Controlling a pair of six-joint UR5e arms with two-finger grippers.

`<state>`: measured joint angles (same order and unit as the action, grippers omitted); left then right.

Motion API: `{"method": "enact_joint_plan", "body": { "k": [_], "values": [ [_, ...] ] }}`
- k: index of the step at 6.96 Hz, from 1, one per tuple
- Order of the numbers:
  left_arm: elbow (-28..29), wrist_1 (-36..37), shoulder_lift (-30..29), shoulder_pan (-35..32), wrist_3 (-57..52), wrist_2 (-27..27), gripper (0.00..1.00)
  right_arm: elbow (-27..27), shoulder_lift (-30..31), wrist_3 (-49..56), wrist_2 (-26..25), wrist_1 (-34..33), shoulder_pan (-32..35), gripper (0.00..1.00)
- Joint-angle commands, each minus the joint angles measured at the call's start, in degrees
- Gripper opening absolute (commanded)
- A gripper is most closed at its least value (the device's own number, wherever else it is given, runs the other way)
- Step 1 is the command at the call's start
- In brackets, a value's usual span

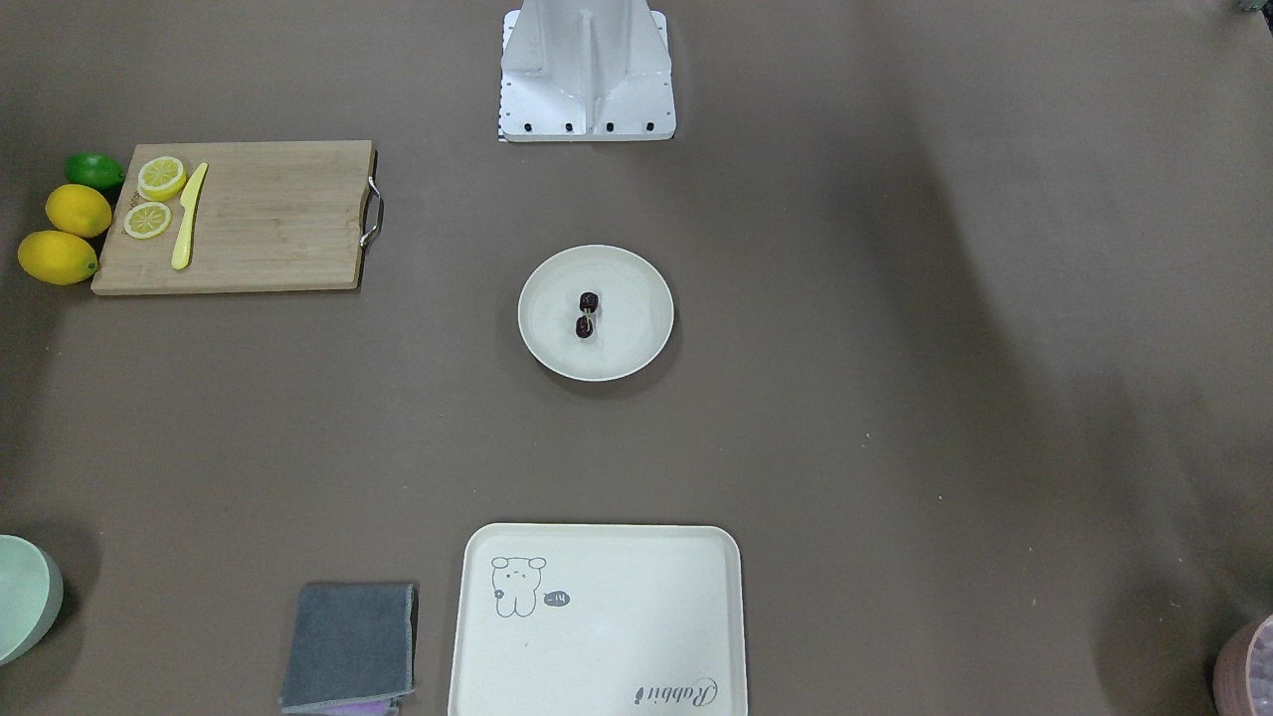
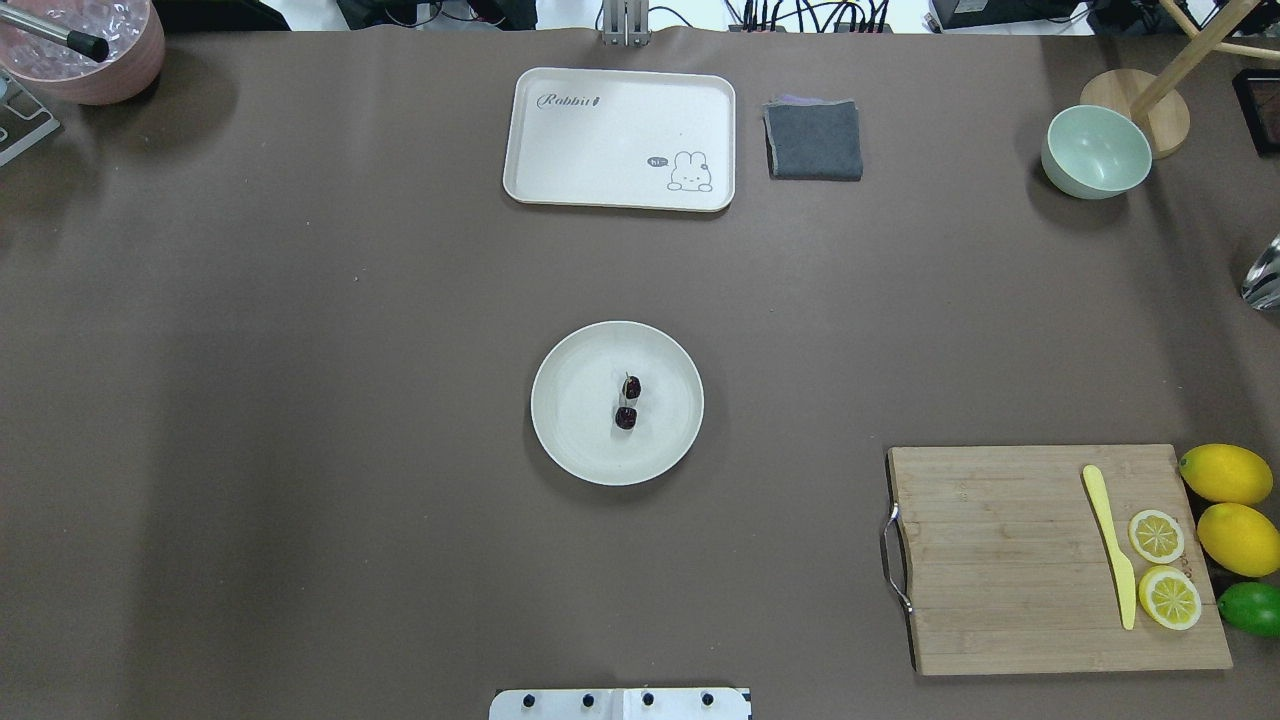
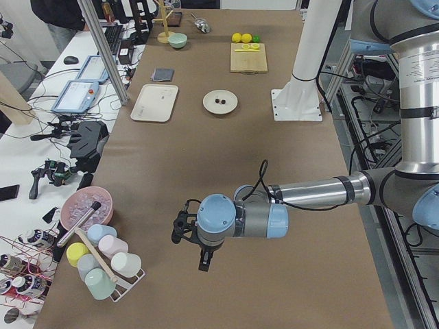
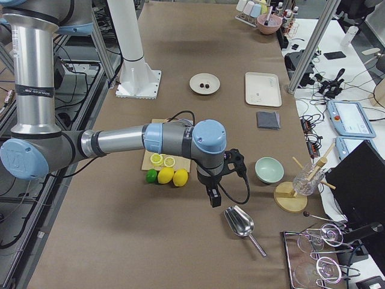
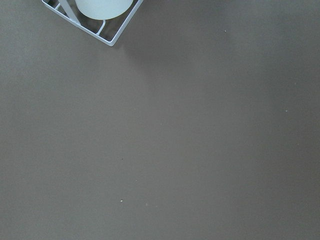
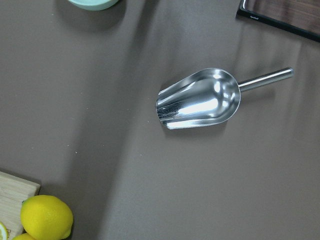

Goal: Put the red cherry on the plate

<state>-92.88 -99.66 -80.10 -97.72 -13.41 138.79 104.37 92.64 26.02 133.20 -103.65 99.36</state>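
Your red cherry [image 2: 626, 417] lies on plate [image 2: 575, 440], far from left gripper [image 3: 204, 263] & right gripper [image 4: 213, 198]. Grip state (both): can't tell.

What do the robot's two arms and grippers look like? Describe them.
Both the left arm and right arm are silver-grey tubes with pale blue rounded joint caps and small dark lettering. A black cable loops to each wrist. The left gripper and right gripper are black.
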Motion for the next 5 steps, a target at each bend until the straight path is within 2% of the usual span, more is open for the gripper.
{"method": "enact_joint_plan", "body": {
  "k": [1,5],
  "values": [
    [1.1,0.1,-1.0,-0.7,-0.4,-0.5,0.98,0.6,-0.7,0.0,0.1,0.0,1.1,1.00],
    [1.2,0.1,-1.4,-0.8,-0.5,-0.5,0.98,0.5,-0.4,0.2,0.3,0.0,1.9,1.00]
  ]
}}
